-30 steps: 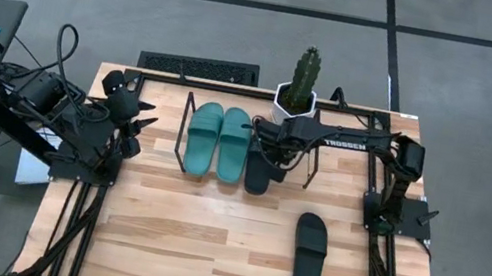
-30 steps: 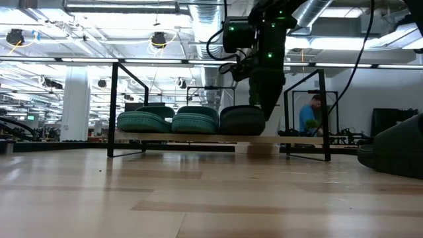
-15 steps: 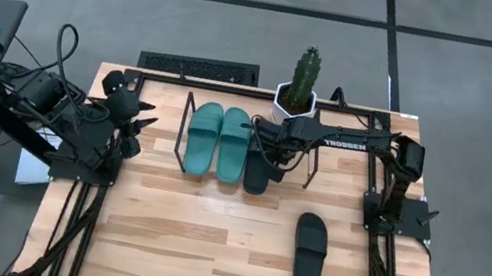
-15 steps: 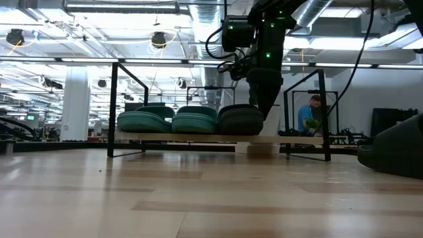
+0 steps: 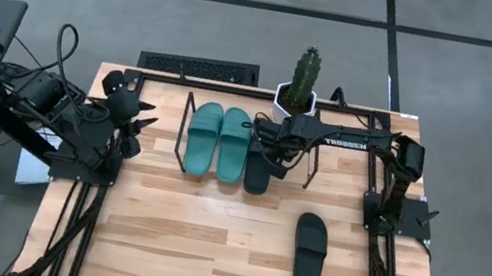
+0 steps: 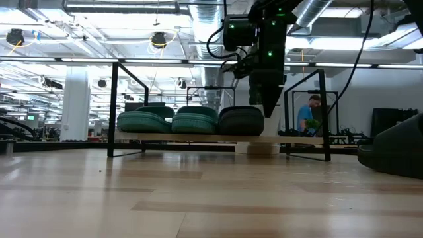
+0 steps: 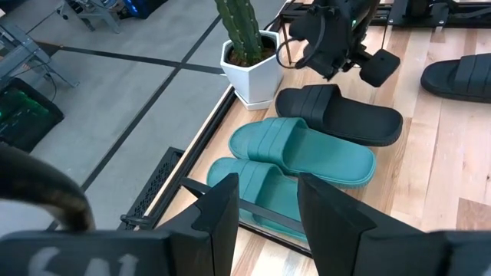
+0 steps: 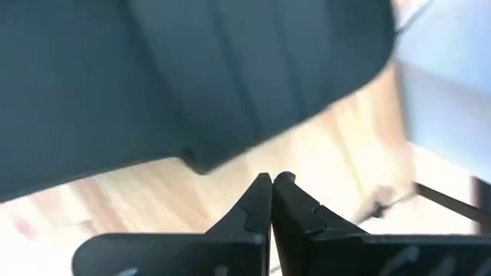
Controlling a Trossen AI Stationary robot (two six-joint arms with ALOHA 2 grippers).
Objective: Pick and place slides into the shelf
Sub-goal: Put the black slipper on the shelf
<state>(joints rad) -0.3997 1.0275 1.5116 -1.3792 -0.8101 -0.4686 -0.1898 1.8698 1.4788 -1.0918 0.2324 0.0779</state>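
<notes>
While shelved, black slide (image 5: 258,169) lies front-to-back.

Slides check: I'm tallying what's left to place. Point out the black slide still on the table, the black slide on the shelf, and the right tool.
Black slide on table (image 5: 309,253): high view, strap.
Black slide on shelf (image 7: 337,113): left wrist view, strap.
Right tool (image 8: 271,182): right wrist view, fingertips, shut.

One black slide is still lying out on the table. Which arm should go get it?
Probably the right arm. Its pincer hovers shut over the shelf, and the loose black slide lies on that arm's half of the table. The left pincer waits at the far left edge, open.
</notes>
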